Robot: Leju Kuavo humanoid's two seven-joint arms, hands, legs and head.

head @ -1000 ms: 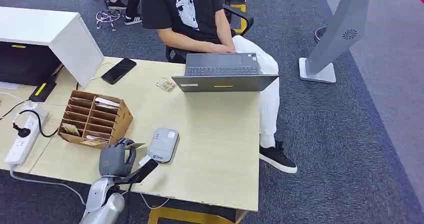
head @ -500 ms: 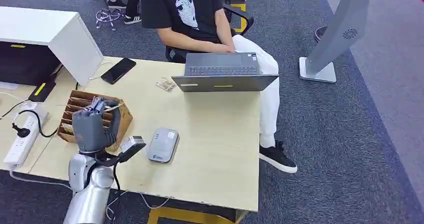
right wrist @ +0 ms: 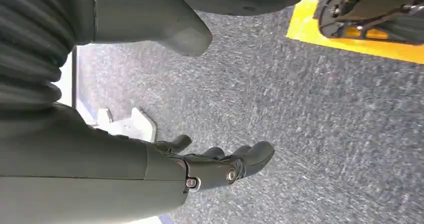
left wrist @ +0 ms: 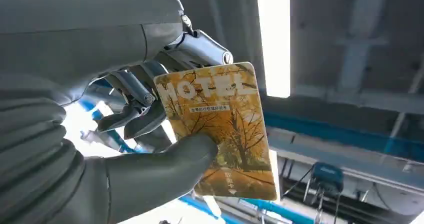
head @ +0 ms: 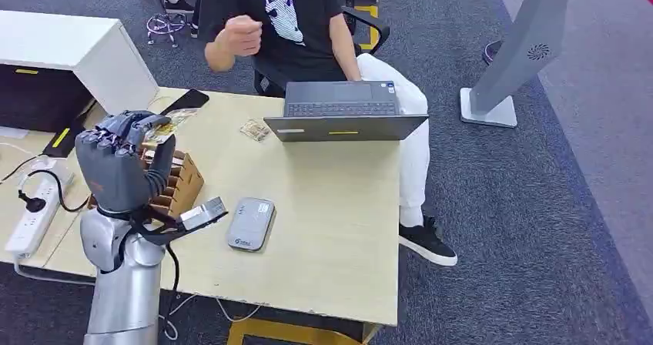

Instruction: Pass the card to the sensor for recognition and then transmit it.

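A: Head view, going left to right: the left hand (head: pixel 115 168) is raised high above the near-left part of the surface (head: pixel 331 206), knuckles toward the camera, with the silver forearm standing almost upright beneath it. The card (head: pixel 158 133) shows as a yellowish sliver at the fingertips, above the brown cardboard organizer (head: pixel 181 183).

B: And the hold itself?

A: The left wrist view shows it plainly. The thick grey thumb (left wrist: pixel 165 164) presses on the face of the orange hotel card (left wrist: pixel 220 129), and darker fingers back it from behind, so the hand is pinching the card, held up in the air with ceiling lights behind it.

B: How far along does that put the task?

A: The card is in the hand, so picking it up looks done. The grey card reader (head: pixel 252 223) lies flat on the surface to the right of the hand and lower, well apart from the card. By this reading, the scan looks done at this moment, but the card has not been passed on.

B: Who would take it?

A: Probably the seated person (head: pixel 293 21) behind the open laptop (head: pixel 345 112), who has one fist raised. That is a guess.

B: The other hand?

A: The right hand (right wrist: pixel 220 166) hangs over grey carpet, fingers loosely apart, holding nothing.
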